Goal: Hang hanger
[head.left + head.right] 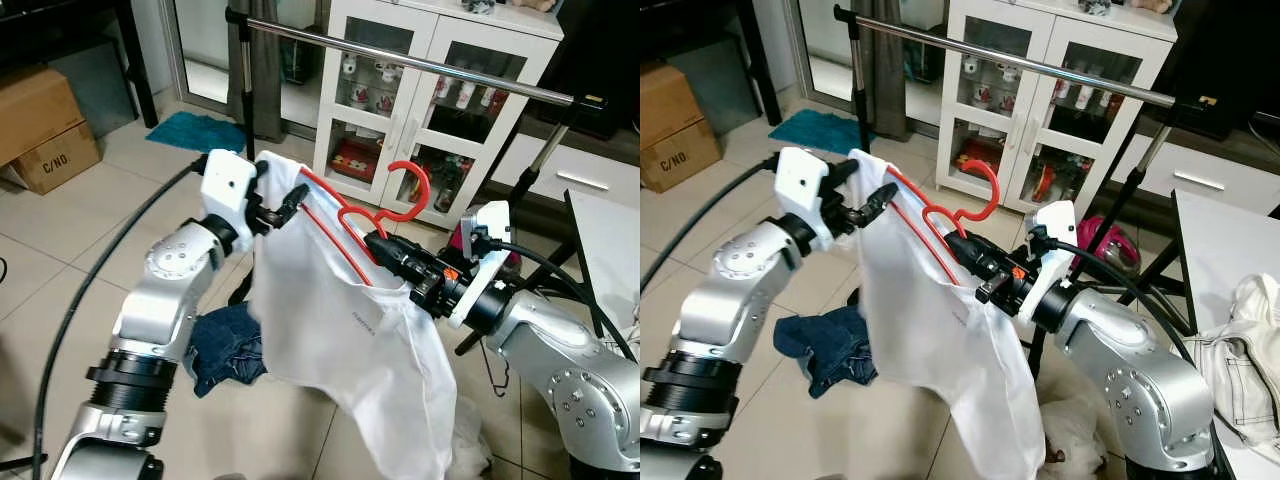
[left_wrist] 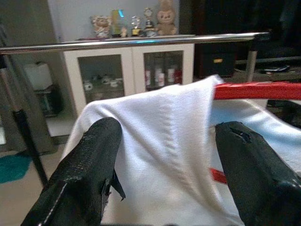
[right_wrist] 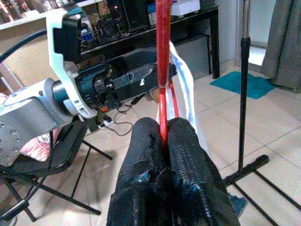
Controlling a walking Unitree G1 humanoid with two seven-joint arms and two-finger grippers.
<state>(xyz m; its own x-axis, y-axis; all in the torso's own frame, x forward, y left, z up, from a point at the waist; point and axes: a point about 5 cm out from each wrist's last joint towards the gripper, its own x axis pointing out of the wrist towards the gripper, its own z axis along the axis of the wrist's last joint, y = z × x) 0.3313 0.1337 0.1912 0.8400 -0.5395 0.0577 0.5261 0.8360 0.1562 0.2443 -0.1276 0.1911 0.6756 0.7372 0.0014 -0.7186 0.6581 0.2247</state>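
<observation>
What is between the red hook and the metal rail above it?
Nothing: between the red hanger hook and the rail there is open air, seen in the left eye view.

Red hangers [image 1: 385, 212]: 1
White shirts on the hanger [image 1: 340, 320]: 1
Grippers: 2, left gripper [image 1: 285, 203] and right gripper [image 1: 385, 247]
Clothes rails [image 1: 400, 55]: 1
Cardboard boxes [image 1: 40, 125]: 1
Blue jeans on the floor [image 1: 225, 345]: 1
Teal mats [image 1: 200, 130]: 1

Red hanger [image 1: 352, 222] showing inside plain white shirt [image 1: 340, 330] — black gripper fingers [image 2: 89, 174]; dark blue denim [image 1: 228, 347] lying on beige tiles [image 1: 60, 240] — teal mat [image 1: 197, 131] beyond.
</observation>
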